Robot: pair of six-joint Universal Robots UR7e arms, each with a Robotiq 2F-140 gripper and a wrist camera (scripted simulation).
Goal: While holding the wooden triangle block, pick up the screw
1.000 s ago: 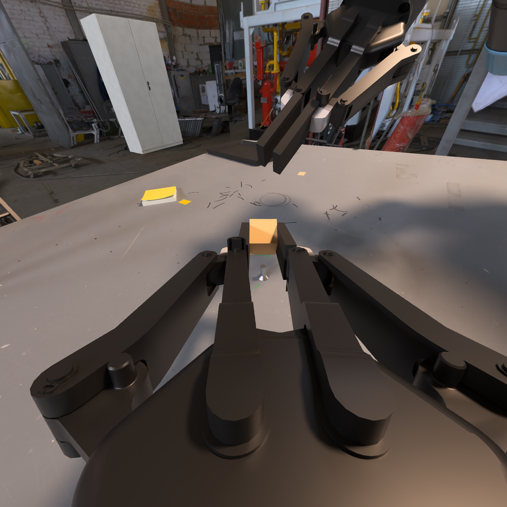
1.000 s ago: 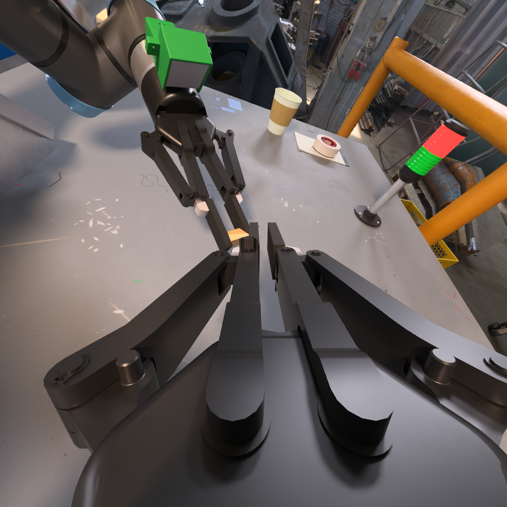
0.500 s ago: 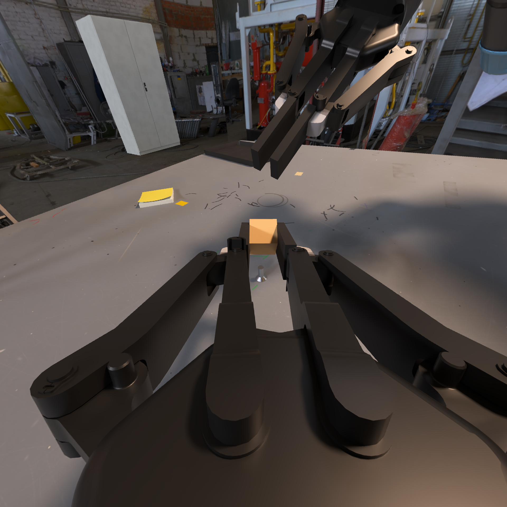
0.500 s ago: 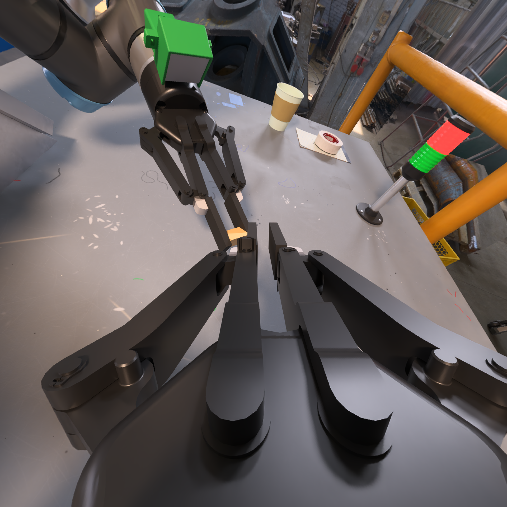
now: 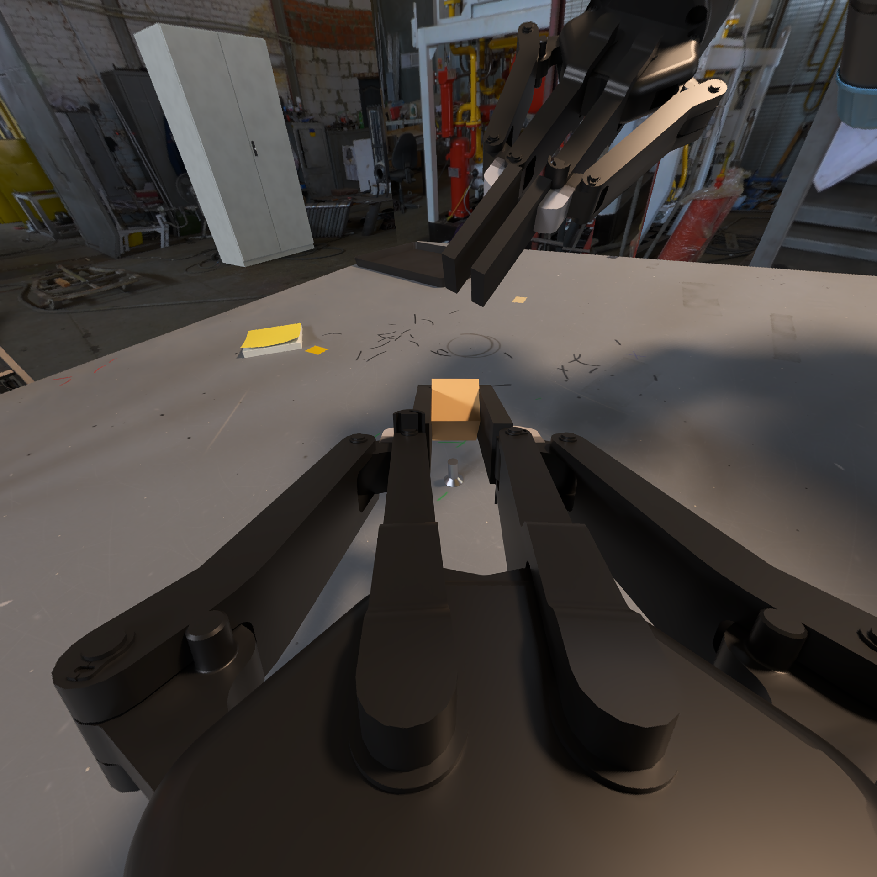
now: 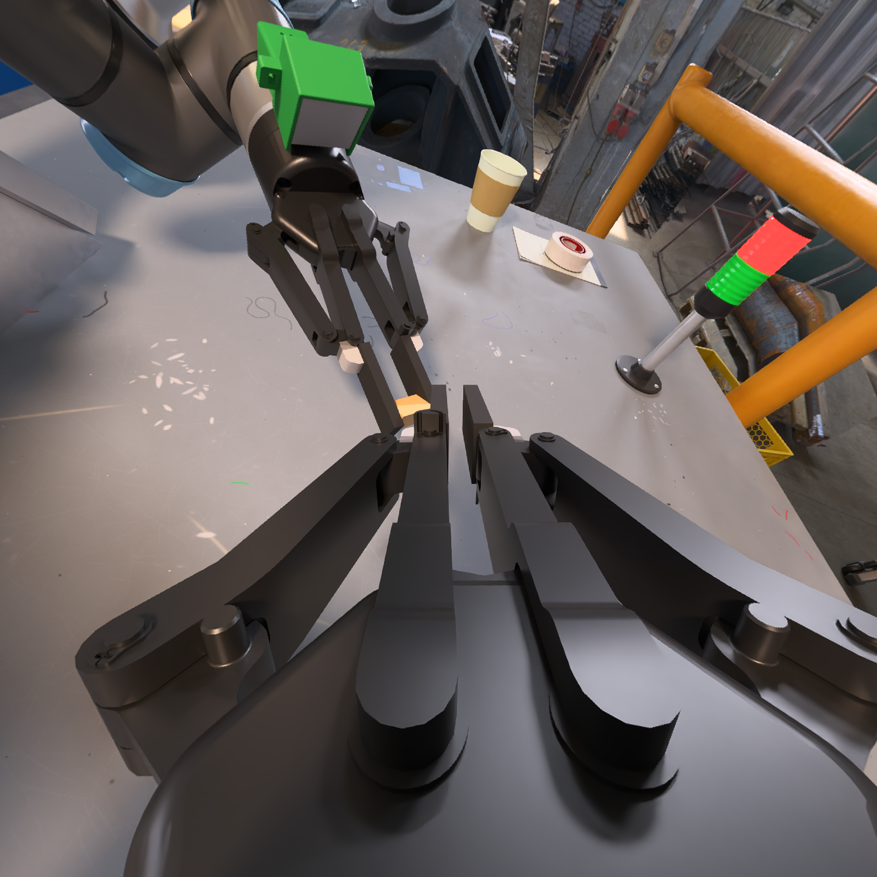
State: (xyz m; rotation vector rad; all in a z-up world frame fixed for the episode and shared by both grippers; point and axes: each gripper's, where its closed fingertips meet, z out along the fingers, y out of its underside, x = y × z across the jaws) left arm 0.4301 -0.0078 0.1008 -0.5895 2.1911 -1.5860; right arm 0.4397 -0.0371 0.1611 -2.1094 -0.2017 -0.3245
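My left gripper is shut on the wooden triangle block, a tan piece held between the fingertips just above the table. The small silver screw stands head-down on the grey table, below and between the left fingers. My right gripper is empty, its fingers almost together with a thin gap. In the left wrist view it hovers over the table beyond the block. In the right wrist view the block sits just left of my right fingertips. The screw is hidden there.
A yellow notepad lies at the far left of the table. A paper cup, a tape roll on a card and a signal light post stand towards the far right. An orange railing borders that side.
The right gripper has dipped very slightly towards the table. The left gripper still holds the block and the screw has not moved.
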